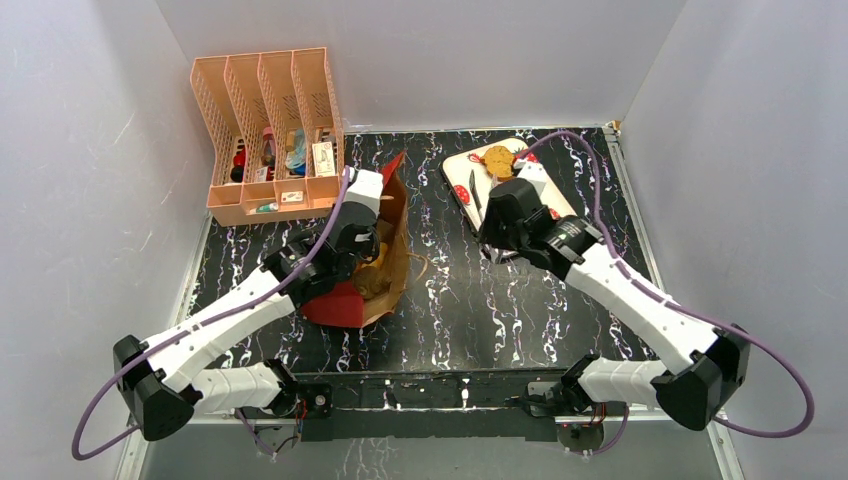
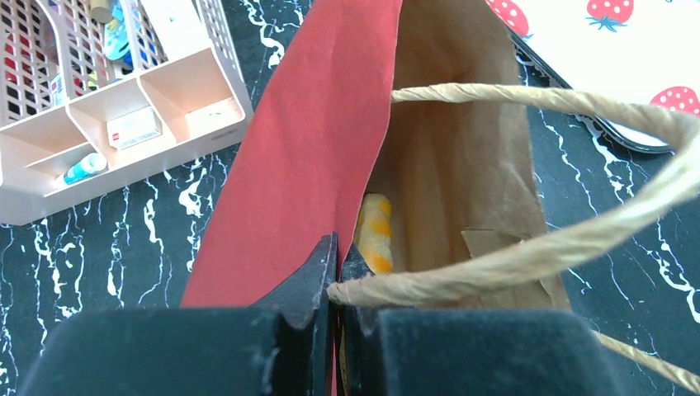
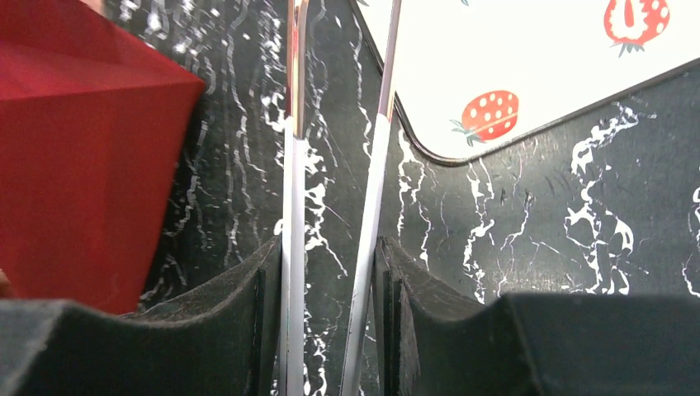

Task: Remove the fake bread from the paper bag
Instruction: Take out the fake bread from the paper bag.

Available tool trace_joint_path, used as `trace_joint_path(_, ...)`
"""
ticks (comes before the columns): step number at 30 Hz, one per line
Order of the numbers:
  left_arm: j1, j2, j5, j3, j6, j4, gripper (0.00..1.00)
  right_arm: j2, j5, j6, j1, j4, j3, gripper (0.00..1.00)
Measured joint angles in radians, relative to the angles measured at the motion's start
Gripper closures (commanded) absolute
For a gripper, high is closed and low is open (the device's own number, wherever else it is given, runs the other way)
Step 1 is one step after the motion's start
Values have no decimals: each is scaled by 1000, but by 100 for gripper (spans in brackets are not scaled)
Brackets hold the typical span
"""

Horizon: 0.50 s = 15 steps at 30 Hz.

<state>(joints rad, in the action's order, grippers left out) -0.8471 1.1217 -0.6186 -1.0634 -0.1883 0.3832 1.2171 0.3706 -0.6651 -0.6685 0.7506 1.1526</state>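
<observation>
Counting the contents of the workspace: two arms, two hands, one paper bag (image 2: 305, 148), three visible pieces of fake bread, one pair of tongs (image 3: 295, 165), one tray (image 3: 512, 58) and one organiser (image 1: 268, 135).

The bag, red outside and brown kraft inside, sits left of centre on the desk (image 1: 460, 290), just in front of the organiser, with its mouth gaping. The left hand (image 2: 334, 276) is closed on the bag's rim, pinching the red wall where a tan cord handle (image 2: 528, 99) is rooted. A second cord strand crosses the lower right corner of the left wrist view.

The yellow-and-orange piece (image 2: 376, 235) lies deep inside the bag against its red-side wall. The golden-tan round piece (image 1: 497, 160) rests at the far end of the tray. Another piece lies in the bag too; whether there are more cannot be told.

The right hand (image 3: 330, 247) is clamped on the tongs, whose two thin metal blades run forward between its fingers; it hovers at the near edge of the tray, well apart from the bag.

The tray is white with a red strawberry print and sits right of centre. The peach slotted organiser has four compartments holding small items and stands at the far left.

The desk is black with white marble veining and is enclosed by plain pale walls (image 1: 420, 60) on three sides.
</observation>
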Motion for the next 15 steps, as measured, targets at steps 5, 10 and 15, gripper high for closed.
trace_joint_path(5, -1, 25, 26, 17, 7, -40, 100, -53, -10, 15, 0, 63, 107, 92)
trace_joint_path(10, -16, 35, 34, 18, 9, -74, 100, -66, -43, 35, 0, 156, 242, 93)
trace_joint_path(15, -39, 48, 31, 18, 10, -119, 100, -66, -95, 40, 0, 253, 379, 94)
